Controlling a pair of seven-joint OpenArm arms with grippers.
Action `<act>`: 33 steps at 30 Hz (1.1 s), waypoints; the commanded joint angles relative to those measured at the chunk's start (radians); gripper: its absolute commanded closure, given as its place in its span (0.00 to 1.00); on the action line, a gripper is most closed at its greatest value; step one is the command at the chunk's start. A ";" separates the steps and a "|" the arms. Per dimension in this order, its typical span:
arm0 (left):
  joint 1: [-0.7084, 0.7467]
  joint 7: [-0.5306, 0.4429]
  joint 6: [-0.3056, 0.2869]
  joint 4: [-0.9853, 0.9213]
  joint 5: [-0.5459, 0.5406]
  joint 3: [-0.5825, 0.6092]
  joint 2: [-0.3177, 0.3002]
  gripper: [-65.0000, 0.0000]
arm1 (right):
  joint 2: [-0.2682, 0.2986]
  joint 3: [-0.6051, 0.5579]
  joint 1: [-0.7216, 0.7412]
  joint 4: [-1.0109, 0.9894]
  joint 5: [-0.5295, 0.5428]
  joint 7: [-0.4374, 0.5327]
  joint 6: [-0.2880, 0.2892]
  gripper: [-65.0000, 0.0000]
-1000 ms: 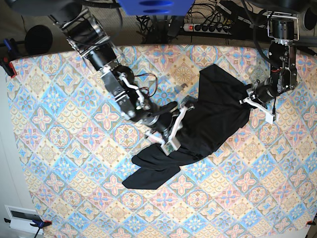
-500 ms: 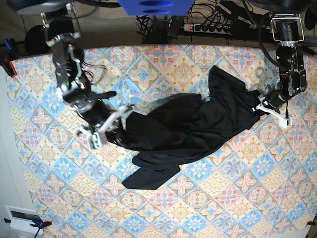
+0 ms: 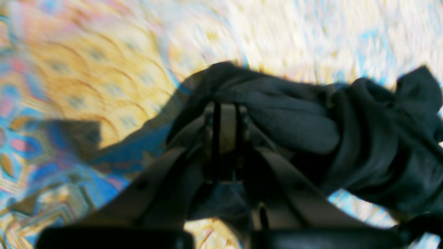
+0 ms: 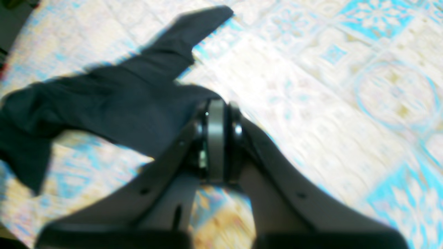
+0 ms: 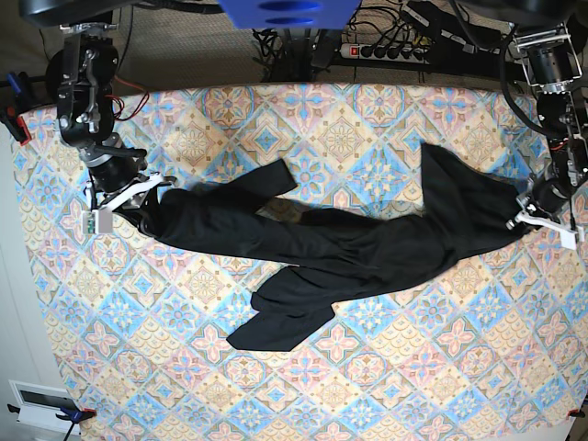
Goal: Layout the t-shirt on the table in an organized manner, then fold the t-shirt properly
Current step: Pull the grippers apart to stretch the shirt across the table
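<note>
Layout step in hand, folding not begun. The shirt (image 5: pixel 340 253) lies stretched in a long band across the middle of the table (image 5: pixel 386 386), running almost from side to side, with a bunched lobe hanging toward the near edge and a sleeve-like flap poking up left of centre.

Right gripper (image 5: pixel 129 204), at the base view's left: jaws closed, pinching the shirt's end; its wrist view shows cloth (image 4: pixel 114 103) trailing away from the closed jaws (image 4: pixel 216 138) and a pointed flap beyond.

Left gripper (image 5: pixel 537 216), at the base view's right: also closed, clamped on the opposite end. Its wrist view, blurred, shows fabric (image 3: pixel 346 138) gathered in thick folds round the jaws (image 3: pixel 225 138).

Judgement: the two arms are pulling the garment taut between them, but it is twisted and rope-like, not flat. Which parts are held (hem, shoulder, sleeve) cannot be told.

Next move probably calls for setting the cloth down, releasing, and regrasping at two matching corners, so the body can be spread open. The lower bunched lobe needs drawing out too. Risk: more pulling only tightens the twist.
</note>
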 commanded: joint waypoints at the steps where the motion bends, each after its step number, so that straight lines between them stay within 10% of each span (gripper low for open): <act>1: -0.038 -0.027 -0.006 0.015 -0.010 -0.010 -0.027 1.00 | 0.031 0.026 0.008 0.020 0.014 0.038 -0.002 1.00; 10: -0.098 -0.033 -0.006 0.010 -0.005 -0.013 -0.067 1.00 | 0.035 0.094 -0.031 0.020 0.205 0.057 -0.002 1.00; 21: -0.386 -0.032 -0.006 0.009 0.189 -0.009 -0.072 1.00 | 0.035 -0.124 -0.031 0.020 0.221 0.055 -0.002 1.00; 33: -0.509 -0.033 -0.006 -0.217 0.255 -0.002 -0.092 0.93 | 0.040 0.111 -0.022 0.009 0.219 0.063 -0.005 1.00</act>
